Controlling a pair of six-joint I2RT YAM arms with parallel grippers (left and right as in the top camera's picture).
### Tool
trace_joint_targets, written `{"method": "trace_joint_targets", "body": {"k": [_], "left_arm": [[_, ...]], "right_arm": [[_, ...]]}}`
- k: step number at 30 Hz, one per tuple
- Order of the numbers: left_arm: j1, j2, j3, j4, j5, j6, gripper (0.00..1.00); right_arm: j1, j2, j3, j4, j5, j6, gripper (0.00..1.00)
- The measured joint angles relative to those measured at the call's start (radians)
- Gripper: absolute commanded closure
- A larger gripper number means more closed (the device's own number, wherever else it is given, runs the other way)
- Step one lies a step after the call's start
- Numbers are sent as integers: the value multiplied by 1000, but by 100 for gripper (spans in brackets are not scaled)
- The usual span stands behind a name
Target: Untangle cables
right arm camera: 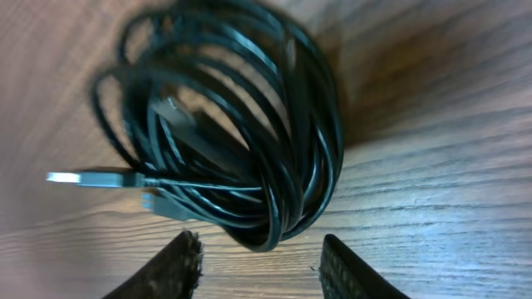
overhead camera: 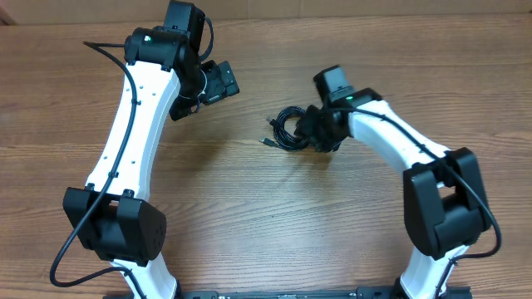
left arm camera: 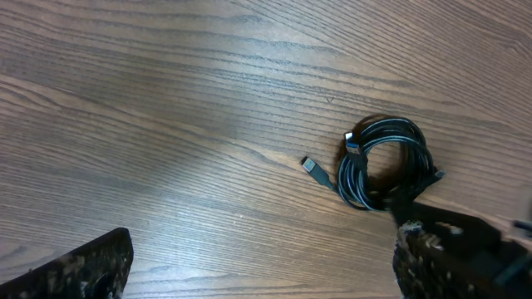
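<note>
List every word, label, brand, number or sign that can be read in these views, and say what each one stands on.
No text can be read in any view.
The cables and their plug ends show no legible marking.
The robot arms and the wooden table carry no visible print.

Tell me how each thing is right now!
cables: coiled in one tangled bundle, lying on the table
left gripper: open, empty, away from the cables
right gripper: open, a finger on either side of the bundle's edge, not pinching it
</note>
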Motion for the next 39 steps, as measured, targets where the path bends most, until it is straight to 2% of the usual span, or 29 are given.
{"method": "trace_joint_targets", "body": {"k": [7,12,14,19,22,29,33,39], "left_arm": [[0,0,0,0,0,0,0],[0,0,0,0,0,0,0],[0,0,0,0,0,0,0],[0,0,0,0,0,0,1],[0,0,0,0,0,0,0],[0,0,0,0,0,0,1],[0,0,0,0,0,0,0],[0,0,0,0,0,0,1]], "right_arm": [[21,16,0,21,73,63,63],[19,55,0,24,89,74,89],[19,66,0,26,92,77,94],[19,68,11,-16,91,82,96],[18,68,62,-129,88,68,96],[18,66,349,-336,69,-48,96],[18,51,460,-371,38,-106,96],[19,44,470,-393,8,-144,96]]}}
